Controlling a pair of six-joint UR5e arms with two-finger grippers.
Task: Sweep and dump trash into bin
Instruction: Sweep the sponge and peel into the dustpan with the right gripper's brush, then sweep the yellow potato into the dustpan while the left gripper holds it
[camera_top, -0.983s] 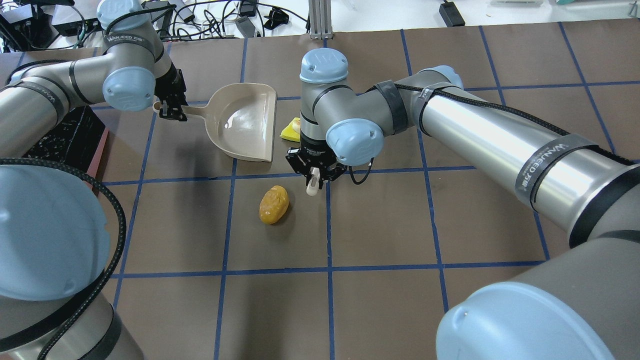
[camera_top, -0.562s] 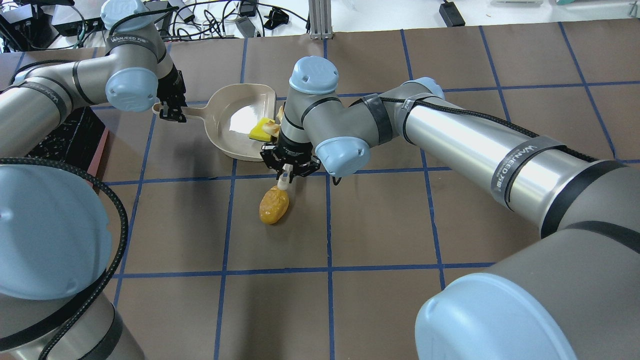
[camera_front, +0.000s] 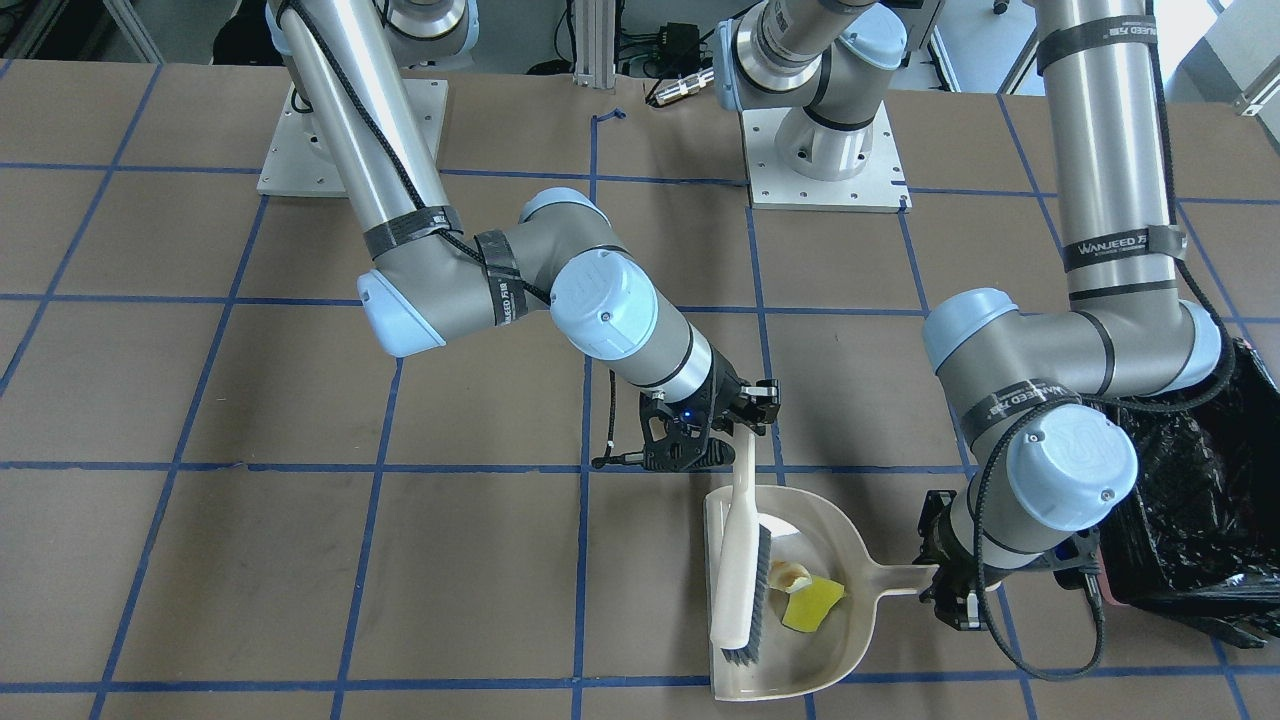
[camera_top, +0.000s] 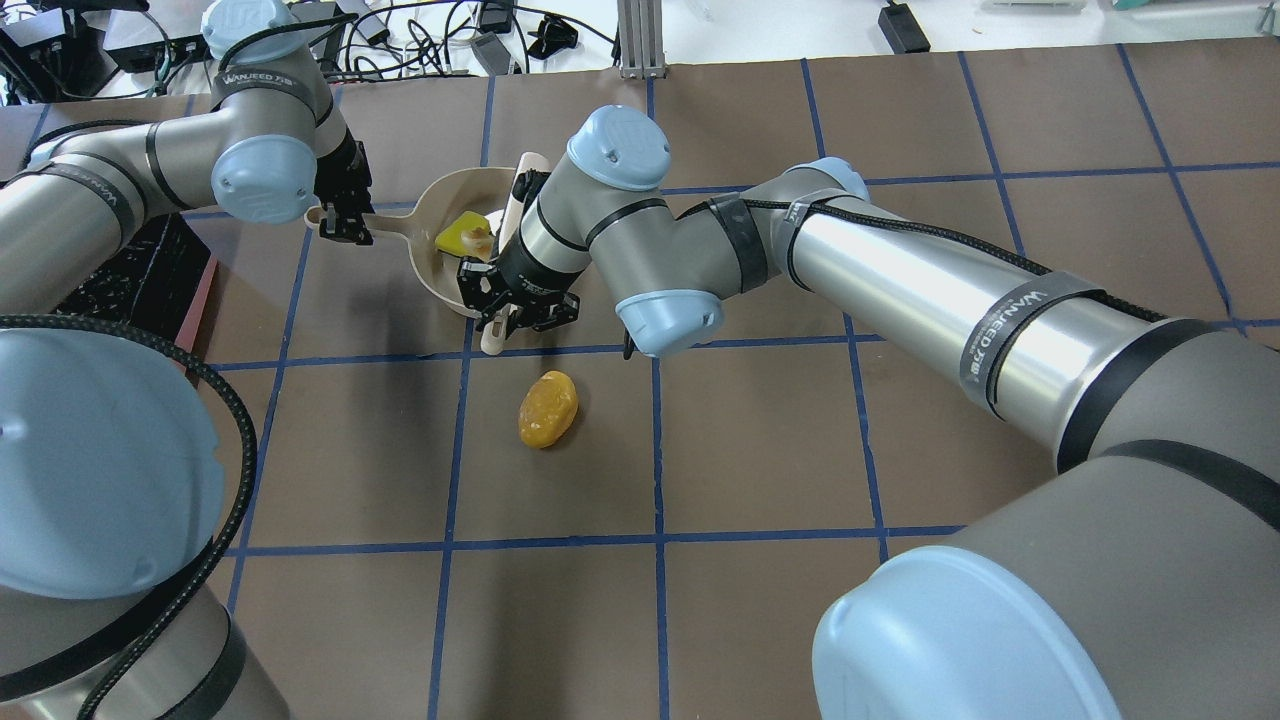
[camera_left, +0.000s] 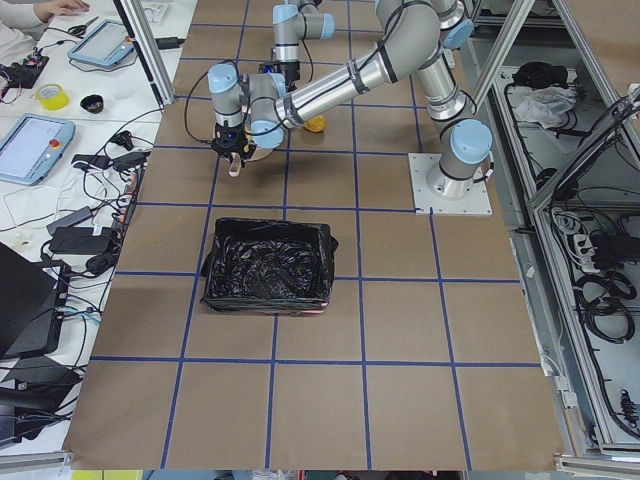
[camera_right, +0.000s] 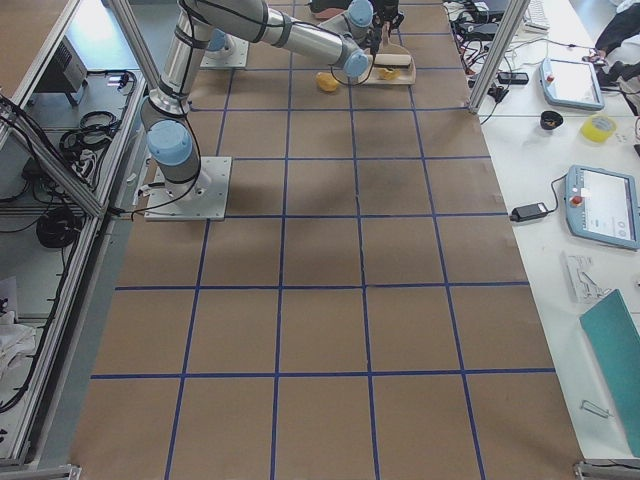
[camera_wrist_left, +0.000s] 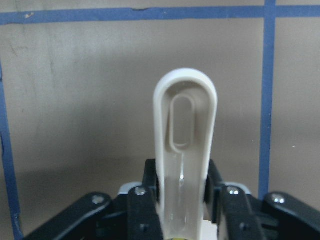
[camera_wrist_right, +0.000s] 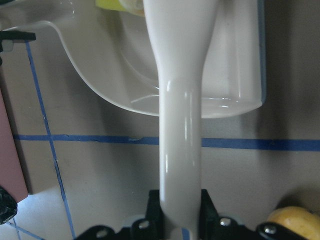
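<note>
My left gripper (camera_top: 345, 225) is shut on the handle (camera_wrist_left: 185, 150) of the beige dustpan (camera_top: 432, 272), which lies flat on the table. My right gripper (camera_top: 512, 315) is shut on the handle (camera_wrist_right: 182, 125) of the beige brush (camera_front: 740, 560), whose bristles rest inside the pan. The yellow wedge (camera_front: 812, 603) and the croissant piece (camera_front: 790, 575) lie in the pan beside the bristles. The golden-brown oval (camera_top: 548, 408) lies on the table outside the pan, near my right gripper. The bin (camera_left: 268, 265), lined with a black bag, stands to the left behind my left arm.
The table is brown paper with a blue tape grid (camera_top: 655, 450). The bin's black bag (camera_front: 1190, 500) sits close to my left arm's elbow. Cables and devices lie beyond the far table edge (camera_top: 450, 50).
My right gripper has swept the brush leftward into the dustpan, pushing the yellow wedge and the croissant piece into it. The left gripper and the golden-brown oval have stayed put.
</note>
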